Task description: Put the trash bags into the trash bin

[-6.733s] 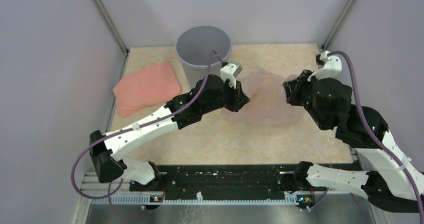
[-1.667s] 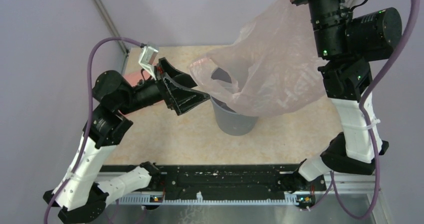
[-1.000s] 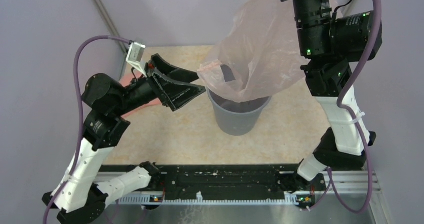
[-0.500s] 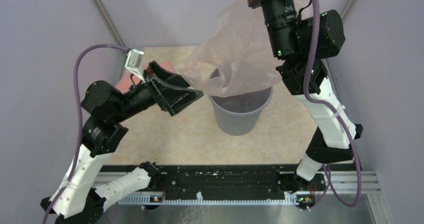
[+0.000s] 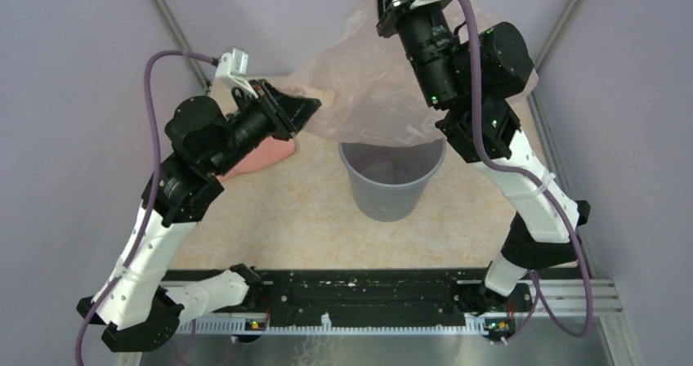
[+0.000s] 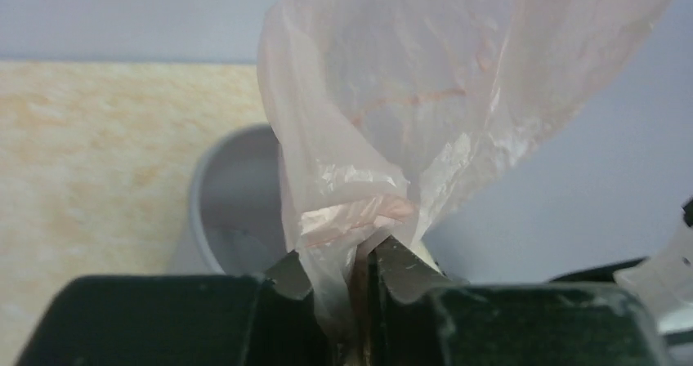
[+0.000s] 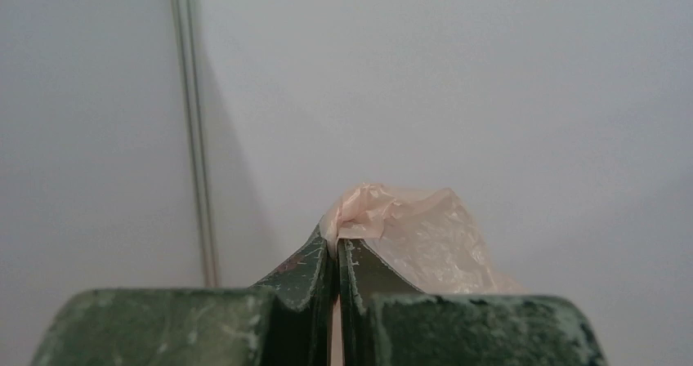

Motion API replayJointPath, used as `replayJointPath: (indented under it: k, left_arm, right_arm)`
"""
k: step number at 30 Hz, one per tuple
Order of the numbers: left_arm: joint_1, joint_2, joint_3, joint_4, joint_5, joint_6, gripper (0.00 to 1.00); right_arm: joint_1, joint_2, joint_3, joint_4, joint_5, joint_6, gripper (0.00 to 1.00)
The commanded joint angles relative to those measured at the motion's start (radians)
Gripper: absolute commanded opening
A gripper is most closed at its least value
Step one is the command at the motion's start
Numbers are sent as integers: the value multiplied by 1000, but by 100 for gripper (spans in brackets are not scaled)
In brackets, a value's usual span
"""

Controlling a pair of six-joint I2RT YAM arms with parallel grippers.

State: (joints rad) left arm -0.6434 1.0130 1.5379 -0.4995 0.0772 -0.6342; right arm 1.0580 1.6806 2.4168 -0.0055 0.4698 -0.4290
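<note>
We count one bag [image 5: 368, 96], one bin [image 5: 392, 198] and two grippers. The left gripper [image 6: 359, 270] pinches a bunched edge of the bag between nearly closed jaws. The right gripper [image 7: 335, 243], raised high, is pressed together on another fold. The bag hangs spread between them, above the upright bin on the table [image 5: 270, 227]. One pink pile [image 5: 266, 149] lies under the left arm.

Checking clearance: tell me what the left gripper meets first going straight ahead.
The trash bag that the left gripper pinches billows straight ahead; behind its film, seemingly the back wall, though depth is unclear.
</note>
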Motion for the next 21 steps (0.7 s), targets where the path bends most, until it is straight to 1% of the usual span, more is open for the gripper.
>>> replayJointPath:
  k: [1, 3, 4, 7, 9, 13, 16, 21]
  left_arm:
    - [-3, 55, 138, -64, -155, 84, 10]
    - [-3, 72, 173, -95, -151, 84, 1]
    - [-2, 75, 188, -110, -133, 83, 0]
    - [-3, 73, 216, -126, -87, 70, 0]
    - [-4, 71, 229, -125, -8, 63, 0]
    - [-3, 96, 285, -114, 136, 59, 0]
    - [-4, 90, 299, -75, 191, 41, 0]
    - [-4, 116, 372, -67, 271, 6, 0]
  right_arm:
    - [18, -80, -40, -127, -20, 177, 0]
    - [19, -129, -97, -160, -49, 256, 0]
    - [19, -154, -121, -172, -63, 294, 0]
    - [20, -198, -140, -207, -99, 367, 0]
    - [20, -210, -121, -218, -112, 384, 0]
    - [21, -197, -21, -251, -140, 379, 0]
    - [20, -191, 16, -257, -151, 365, 0]
    - [20, -207, 24, -253, -159, 356, 0]
